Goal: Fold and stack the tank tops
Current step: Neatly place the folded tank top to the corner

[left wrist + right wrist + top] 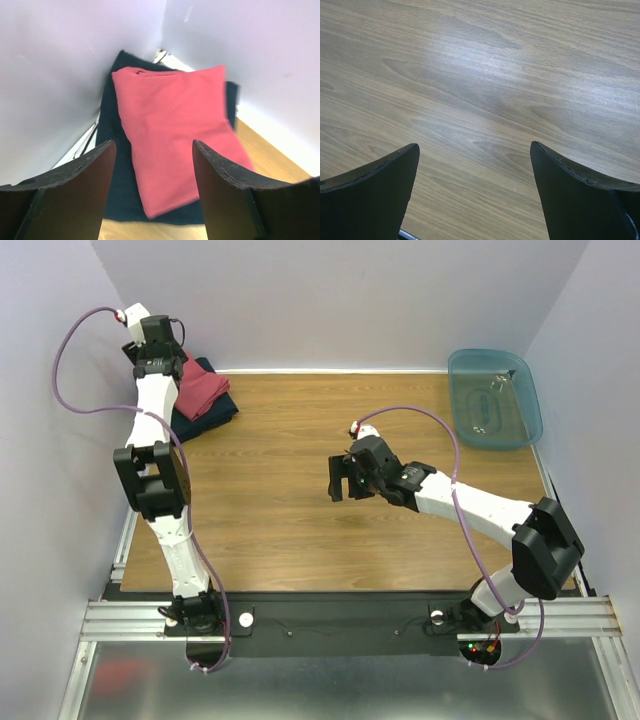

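A folded dark red tank top (202, 388) lies on top of a folded dark navy tank top (212, 412) in the table's far left corner. In the left wrist view the red top (175, 130) covers most of the navy one (112, 145). My left gripper (160, 362) hovers above the stack's left side, open and empty (152, 150). My right gripper (340, 480) hangs over the middle of the wooden table, open and empty (475, 150), with only bare wood between its fingers.
A translucent blue plastic tub (494, 396) stands at the far right corner. White walls close in the table on the left, back and right. The stack sits tight against the left wall (45, 75).
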You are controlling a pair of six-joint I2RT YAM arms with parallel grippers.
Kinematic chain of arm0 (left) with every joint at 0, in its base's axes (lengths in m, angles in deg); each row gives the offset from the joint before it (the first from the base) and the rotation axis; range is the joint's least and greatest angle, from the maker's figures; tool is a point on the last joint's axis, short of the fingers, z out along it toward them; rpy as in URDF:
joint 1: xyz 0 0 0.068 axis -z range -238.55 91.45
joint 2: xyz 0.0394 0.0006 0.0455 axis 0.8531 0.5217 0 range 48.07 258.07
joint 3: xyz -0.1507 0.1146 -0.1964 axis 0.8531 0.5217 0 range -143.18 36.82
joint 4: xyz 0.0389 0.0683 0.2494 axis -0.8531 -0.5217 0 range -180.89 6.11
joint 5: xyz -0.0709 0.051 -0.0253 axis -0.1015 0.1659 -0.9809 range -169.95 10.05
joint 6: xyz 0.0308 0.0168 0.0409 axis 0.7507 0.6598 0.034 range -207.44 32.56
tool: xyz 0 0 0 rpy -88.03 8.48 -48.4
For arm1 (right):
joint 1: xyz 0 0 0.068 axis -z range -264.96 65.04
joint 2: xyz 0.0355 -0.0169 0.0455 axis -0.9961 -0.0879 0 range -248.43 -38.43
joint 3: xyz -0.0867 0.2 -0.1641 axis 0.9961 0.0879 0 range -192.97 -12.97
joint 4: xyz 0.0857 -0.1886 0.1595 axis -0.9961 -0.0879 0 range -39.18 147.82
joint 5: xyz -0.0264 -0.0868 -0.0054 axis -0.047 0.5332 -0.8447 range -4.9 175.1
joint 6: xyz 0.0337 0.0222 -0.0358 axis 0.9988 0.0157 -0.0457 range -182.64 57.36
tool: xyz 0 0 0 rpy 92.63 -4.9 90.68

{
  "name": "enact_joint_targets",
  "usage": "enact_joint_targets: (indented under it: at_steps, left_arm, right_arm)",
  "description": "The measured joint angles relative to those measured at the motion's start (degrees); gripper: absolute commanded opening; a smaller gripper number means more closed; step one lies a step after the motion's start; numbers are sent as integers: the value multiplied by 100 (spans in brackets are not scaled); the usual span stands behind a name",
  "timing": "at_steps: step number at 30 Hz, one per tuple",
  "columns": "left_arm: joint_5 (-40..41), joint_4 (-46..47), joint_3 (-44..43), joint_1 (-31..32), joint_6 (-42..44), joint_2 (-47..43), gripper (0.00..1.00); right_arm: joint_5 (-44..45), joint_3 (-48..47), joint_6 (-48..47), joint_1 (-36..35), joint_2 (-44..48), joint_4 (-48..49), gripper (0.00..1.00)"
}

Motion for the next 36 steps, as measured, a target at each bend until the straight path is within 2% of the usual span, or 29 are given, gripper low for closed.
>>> enact_joint_targets:
  at_steps: [4,8,12,16,23,29,36]
  left_arm:
    - [-20,74,487,247,-55,-647,74]
    - [-133,149,1434,813,-240,-1506,74]
    - [-396,372,2754,1788,-533,-2420,74]
    - [-562,557,3963,3084,-778,-3235,74]
    - [-723,728,5539,4699,-1191,-4533,74]
    - [-826,802,6286,5436,-1386,-5359,74]
    - [-1043,887,6336,5729,-1333,-5434,74]
  right_arm:
    - [-2,-57,2,9,0,-15,100]
    - [-7,-240,0,70,33,4,100]
    - [-26,-258,7,179,212,-2,100]
    - [-48,-258,46,264,420,-2,100]
    - [37,28,223,273,1054,33,100]
    - [387,715,509,273,1582,-66,100]
    - [723,1115,769,273,2194,-181,100]
